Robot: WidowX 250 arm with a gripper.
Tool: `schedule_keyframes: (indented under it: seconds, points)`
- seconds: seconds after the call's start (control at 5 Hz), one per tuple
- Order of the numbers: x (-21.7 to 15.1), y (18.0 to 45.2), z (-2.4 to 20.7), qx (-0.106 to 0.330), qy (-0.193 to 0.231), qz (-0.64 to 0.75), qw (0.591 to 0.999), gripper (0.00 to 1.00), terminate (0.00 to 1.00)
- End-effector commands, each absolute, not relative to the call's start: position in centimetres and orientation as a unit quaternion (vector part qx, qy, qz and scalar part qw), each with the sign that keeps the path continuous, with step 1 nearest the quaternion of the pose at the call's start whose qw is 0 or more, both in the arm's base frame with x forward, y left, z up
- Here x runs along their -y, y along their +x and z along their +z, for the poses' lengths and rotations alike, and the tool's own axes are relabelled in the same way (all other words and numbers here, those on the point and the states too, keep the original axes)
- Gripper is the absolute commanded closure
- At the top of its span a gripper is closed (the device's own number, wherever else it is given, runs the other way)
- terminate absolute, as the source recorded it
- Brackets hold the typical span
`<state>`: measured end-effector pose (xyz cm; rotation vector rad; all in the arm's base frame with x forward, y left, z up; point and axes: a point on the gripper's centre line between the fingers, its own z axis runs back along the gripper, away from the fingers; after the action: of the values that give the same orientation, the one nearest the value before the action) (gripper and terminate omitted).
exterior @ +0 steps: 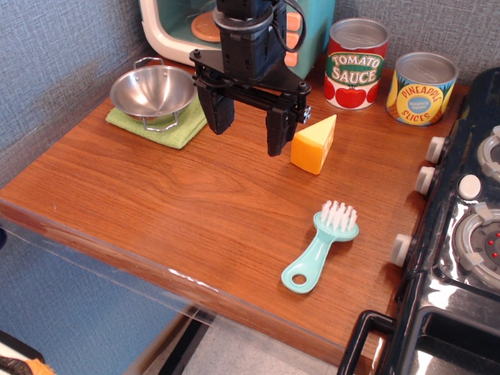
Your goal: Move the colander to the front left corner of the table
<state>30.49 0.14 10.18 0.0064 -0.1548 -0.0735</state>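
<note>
The colander [152, 91], a small shiny silver bowl with thin wire handles, sits on a green cloth [158, 122] at the back left of the brown wood table [156, 203]. My gripper [246, 134] is black, open and empty, with its fingers pointing down. It hovers just right of the colander and left of the cheese wedge, touching neither.
A yellow cheese wedge [314, 144] lies right of the gripper. A teal dish brush [322, 244] lies toward the front right. A tomato sauce can [355, 63] and a pineapple can [422, 88] stand at the back. A black toy stove [461, 234] fills the right side.
</note>
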Motion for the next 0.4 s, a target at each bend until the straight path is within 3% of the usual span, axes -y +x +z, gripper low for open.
schedule_keyframes:
  seconds: [0.0, 0.2]
  points:
    - [-0.1, 30.5, 10.2, 0.077, 0.003, -0.037, 0.996, 0.00, 0.00]
    - [-1.5, 33.6, 10.2, 0.082, -0.008, 0.001, 0.997, 0.00, 0.00]
